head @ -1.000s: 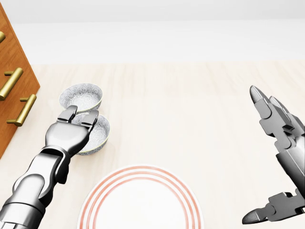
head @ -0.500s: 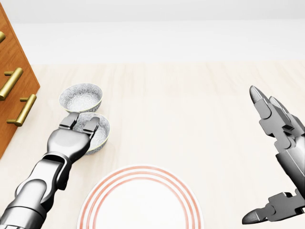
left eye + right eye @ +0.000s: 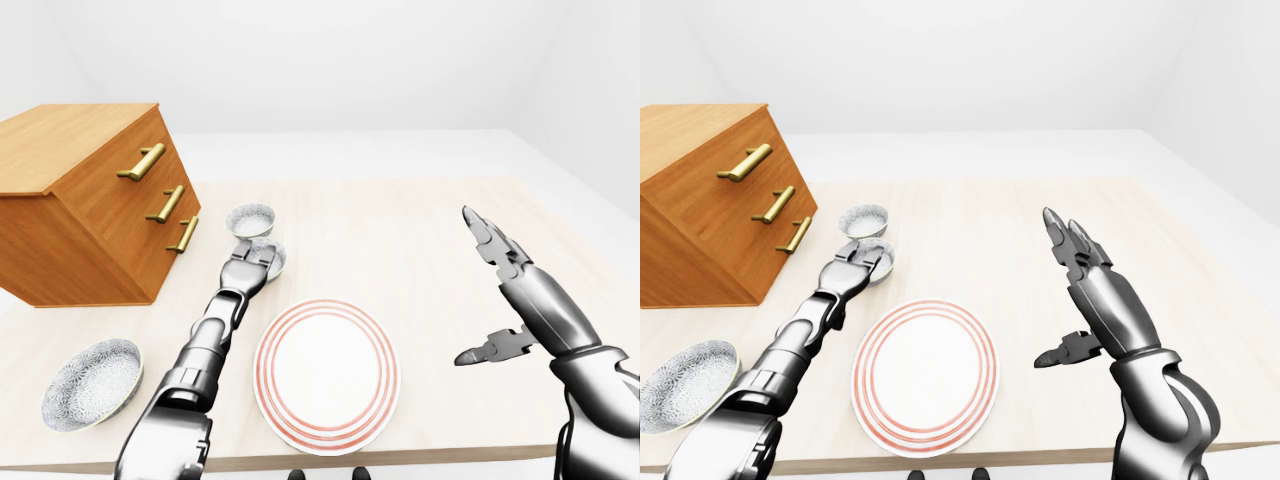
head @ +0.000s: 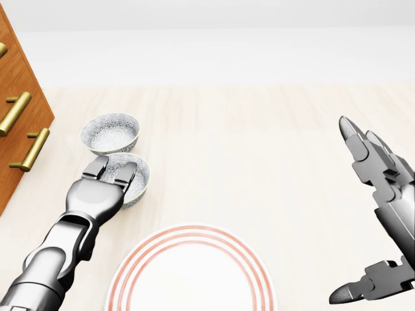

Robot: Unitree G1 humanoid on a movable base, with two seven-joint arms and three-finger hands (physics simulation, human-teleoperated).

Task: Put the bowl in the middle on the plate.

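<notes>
On the table (image 4: 279,162), at the left of the head view, your left robot hand (image 4: 104,183) is at the middle bowl (image 4: 137,176). Two fingers (image 4: 124,173) lie over the rim on the left side and dip inside the bowl. The thumb is hidden under the hand. So you cannot tell if the hand has squeezed the bowl or only rests on it.

The middle bowl sits flat on the table, not on the plate. It is just beside the far bowl (image 4: 110,131), and I cannot tell if the two touch. It is also near the top left edge of the plate. A third bowl (image 3: 92,382) sits well apart, at the bottom left of the left-eye view, near the drawers (image 3: 85,200). Your right robot hand (image 3: 525,290) hangs in the air on the right. Its fingers are spread wide and it holds nothing.

I think you are at the grab step. Next, make the pinch on the rim tight, with fingers inside and thumb outside. Then lift the bowl straight up so it does not bump the far bowl. Bring it down and to the right in the head view, over the plate. Set it inside the red rings and let go. A pinch on a thin rim can slip and the bowl can tip, so go slow.
</notes>
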